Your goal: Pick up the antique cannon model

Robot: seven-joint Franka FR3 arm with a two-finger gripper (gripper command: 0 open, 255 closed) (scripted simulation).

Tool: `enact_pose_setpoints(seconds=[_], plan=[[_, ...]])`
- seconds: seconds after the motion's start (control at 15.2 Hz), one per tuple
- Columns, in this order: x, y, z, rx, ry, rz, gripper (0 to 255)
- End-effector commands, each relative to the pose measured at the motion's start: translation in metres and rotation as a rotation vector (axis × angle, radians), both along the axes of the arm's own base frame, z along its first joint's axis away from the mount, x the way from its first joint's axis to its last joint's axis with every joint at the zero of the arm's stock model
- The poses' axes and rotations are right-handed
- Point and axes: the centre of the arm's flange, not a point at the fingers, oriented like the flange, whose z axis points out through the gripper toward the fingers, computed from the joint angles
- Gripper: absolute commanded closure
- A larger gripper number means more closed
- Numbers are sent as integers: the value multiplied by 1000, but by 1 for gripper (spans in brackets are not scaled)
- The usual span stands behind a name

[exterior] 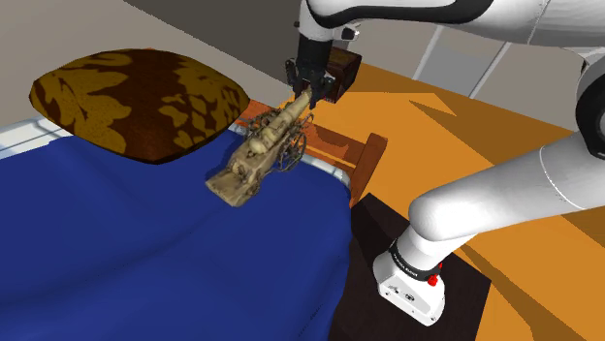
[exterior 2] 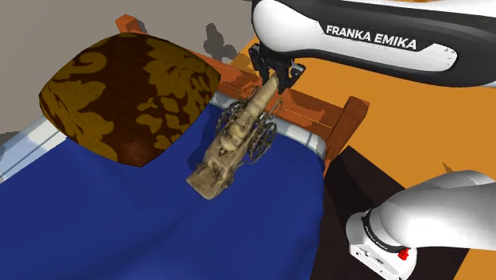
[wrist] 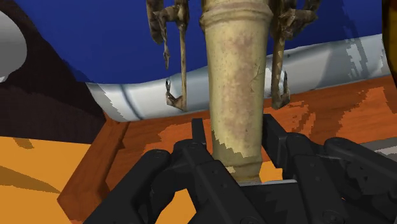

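Hand is closed to barrel width, clasping the muzzle of the cannon model, whose long axis runs from the hand toward the shoulder view's near left over the bed.

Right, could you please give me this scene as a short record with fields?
target: cannon model, tan, on the blue sheet
tool: black, at the muzzle end of the cannon's barrel
pillow: brown with a gold pattern, beside the cannon toward the shoulder view's left
bed frame: orange-brown wood, just past the muzzle end
stand: dark box at the shoulder view's lower right
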Motion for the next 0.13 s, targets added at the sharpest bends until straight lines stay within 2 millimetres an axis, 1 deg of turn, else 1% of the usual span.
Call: enact_pose_setpoints(seconds=[0.0, 0.07], plan=[[1, 0, 7, 0, -2, 0, 255], [1, 0, 7, 0, -2, 0, 255]])
